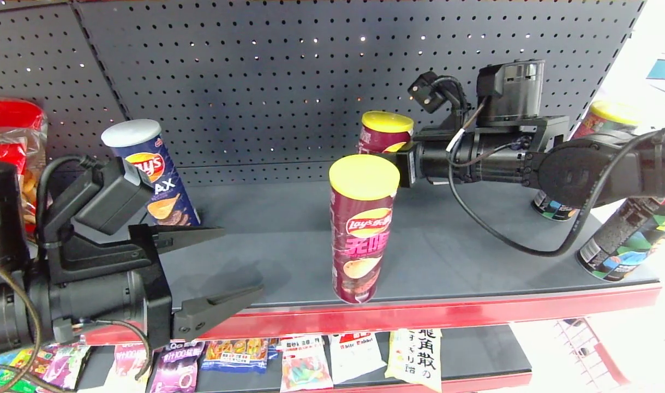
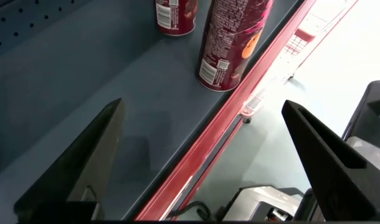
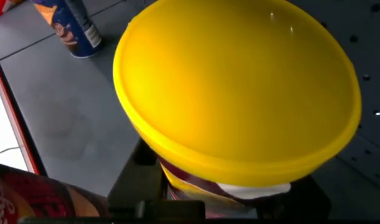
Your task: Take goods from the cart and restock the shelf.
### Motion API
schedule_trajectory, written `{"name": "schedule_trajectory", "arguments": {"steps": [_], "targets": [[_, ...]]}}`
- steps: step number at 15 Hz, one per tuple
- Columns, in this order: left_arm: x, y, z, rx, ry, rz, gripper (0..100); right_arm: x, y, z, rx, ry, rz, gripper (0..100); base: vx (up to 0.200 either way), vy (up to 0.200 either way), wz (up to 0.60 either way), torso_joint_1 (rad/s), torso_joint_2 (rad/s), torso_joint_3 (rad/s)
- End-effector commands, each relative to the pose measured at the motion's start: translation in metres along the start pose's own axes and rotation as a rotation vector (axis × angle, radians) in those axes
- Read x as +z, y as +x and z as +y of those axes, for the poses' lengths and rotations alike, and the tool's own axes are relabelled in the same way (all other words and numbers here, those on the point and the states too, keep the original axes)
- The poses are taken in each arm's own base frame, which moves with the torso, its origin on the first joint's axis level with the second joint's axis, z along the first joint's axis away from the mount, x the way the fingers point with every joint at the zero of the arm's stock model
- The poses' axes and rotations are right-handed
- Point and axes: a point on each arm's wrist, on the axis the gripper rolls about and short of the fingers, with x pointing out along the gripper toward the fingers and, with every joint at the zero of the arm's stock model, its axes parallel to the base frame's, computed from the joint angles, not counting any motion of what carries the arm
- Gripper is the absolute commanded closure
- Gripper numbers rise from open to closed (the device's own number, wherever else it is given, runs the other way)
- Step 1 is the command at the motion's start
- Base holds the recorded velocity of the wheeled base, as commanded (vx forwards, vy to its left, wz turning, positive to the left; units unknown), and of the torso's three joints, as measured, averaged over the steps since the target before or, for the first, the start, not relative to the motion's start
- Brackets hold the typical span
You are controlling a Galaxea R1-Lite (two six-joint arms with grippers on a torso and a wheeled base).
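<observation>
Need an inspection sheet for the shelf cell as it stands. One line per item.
Surface: grey shelf with a red front lip.
Job's things: front maroon can upright near the lip; rear maroon can close to the pegboard, at the right claw; blue can standing at the left.
Clutter: yellow-lidded can and dark can at the right end, partly behind the right arm; red bag far left.
Grippers: left claw open and empty, at the lip; right claw opening to let go of the rear maroon can.
Cables: black cable hangs in a loop under the right arm.
Surroundings: pegboard behind; snack packets on the lower shelf.
</observation>
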Motion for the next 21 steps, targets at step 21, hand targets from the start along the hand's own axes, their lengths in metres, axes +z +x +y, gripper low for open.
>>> {"name": "schedule_trajectory", "arguments": {"steps": [21], "targets": [[-0.013, 0.032, 0.008, 0.06, -0.048, 0.115, 0, -0.067, -0.199, 0.082, -0.13, 0.043, 0.069, 0, 0.0, 0.0, 0.0, 0.0, 0.0, 0.0]]}}
